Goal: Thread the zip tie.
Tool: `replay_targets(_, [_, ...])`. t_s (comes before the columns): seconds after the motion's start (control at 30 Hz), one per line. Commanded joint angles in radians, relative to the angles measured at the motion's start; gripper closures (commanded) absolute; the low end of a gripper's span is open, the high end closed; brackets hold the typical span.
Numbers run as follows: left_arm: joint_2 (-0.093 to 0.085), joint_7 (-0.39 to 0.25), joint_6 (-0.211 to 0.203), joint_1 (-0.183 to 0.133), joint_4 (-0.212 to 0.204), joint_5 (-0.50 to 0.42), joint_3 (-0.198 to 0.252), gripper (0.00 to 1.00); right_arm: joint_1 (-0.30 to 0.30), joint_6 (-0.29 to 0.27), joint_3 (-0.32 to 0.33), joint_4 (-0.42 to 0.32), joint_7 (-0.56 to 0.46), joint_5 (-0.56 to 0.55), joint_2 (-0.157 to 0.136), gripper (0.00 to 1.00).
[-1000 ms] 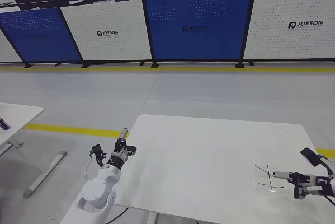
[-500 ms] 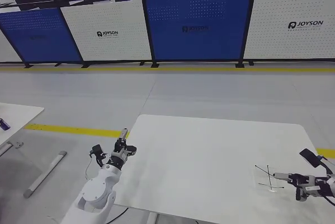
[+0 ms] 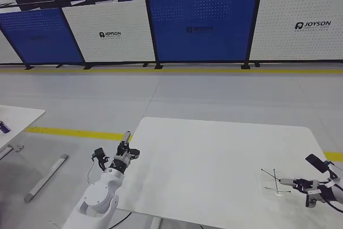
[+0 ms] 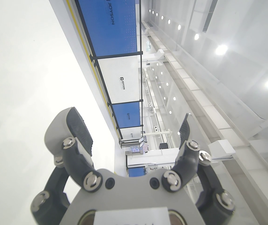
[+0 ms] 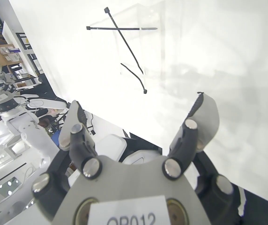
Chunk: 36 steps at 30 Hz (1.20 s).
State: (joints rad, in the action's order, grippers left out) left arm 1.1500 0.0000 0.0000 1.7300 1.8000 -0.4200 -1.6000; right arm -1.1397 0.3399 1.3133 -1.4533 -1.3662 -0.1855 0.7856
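Observation:
Three black zip ties lie loose on the white table (image 3: pixel 217 154) near its right front corner. Two of them cross: a long diagonal zip tie (image 5: pixel 124 42) over a straight zip tie (image 5: pixel 113 28). A short curved zip tie (image 5: pixel 135 77) lies closest to my right gripper (image 5: pixel 139 100). That gripper is open and empty, low over the table just short of the ties. In the top view the zip ties (image 3: pixel 272 178) sit just left of the right gripper (image 3: pixel 284 183). My left gripper (image 4: pixel 129 114) is open and empty at the table's left edge (image 3: pixel 125 140), pointing level.
A thin clear sheet (image 5: pixel 151 19) lies under the crossed ties. The table's front edge (image 5: pixel 115 124) runs close behind the right gripper's fingers. Another table (image 3: pixel 11 117) stands far left. Blue and white partition panels (image 3: pixel 202 28) line the back.
The right arm has drawn back slightly toward the table's right edge. The left arm and the zip ties have not moved.

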Motion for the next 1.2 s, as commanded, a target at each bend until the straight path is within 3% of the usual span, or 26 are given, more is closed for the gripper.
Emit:
replay_targets(0.0, [0.0, 0.0, 0.0, 0.0, 0.0, 0.0, 0.0, 0.0, 0.0, 0.0, 0.0, 0.0, 0.0, 0.0, 0.0, 0.0])
replay_targets(0.3, [0.0, 0.0, 0.0, 0.0, 0.0, 0.0, 0.0, 0.0, -0.019, -0.032, 0.009, -0.016, 0.039, 0.015, -0.001, 0.0])
replay_targets(0.33, [0.0, 0.0, 0.0, 0.0, 0.0, 0.0, 0.0, 0.0, -0.019, -0.028, 0.01, -0.016, 0.037, 0.011, -0.002, 0.09])
replay_targets(0.37, [0.0, 0.0, 0.0, 0.0, 0.0, 0.0, 0.0, 0.0, -0.019, -0.02, 0.008, -0.019, 0.034, 0.003, -0.003, 0.5])
replay_targets(0.53, [0.0, 0.0, 0.0, 0.0, 0.0, 0.0, 0.0, 0.0, -0.003, 0.0, -0.009, -0.006, 0.013, -0.023, -0.003, 0.61])
replay_targets(0.83, [0.0, 0.0, 0.0, 0.0, 0.0, 0.0, 0.0, 0.0, 0.009, 0.0, -0.012, 0.021, 0.001, -0.045, -0.002, 0.62])
replay_targets(1.17, [0.0, 0.0, 0.0, 0.0, 0.0, 0.0, 0.0, 0.0, 0.042, 0.0, -0.034, 0.055, -0.023, -0.069, 0.009, 0.7])
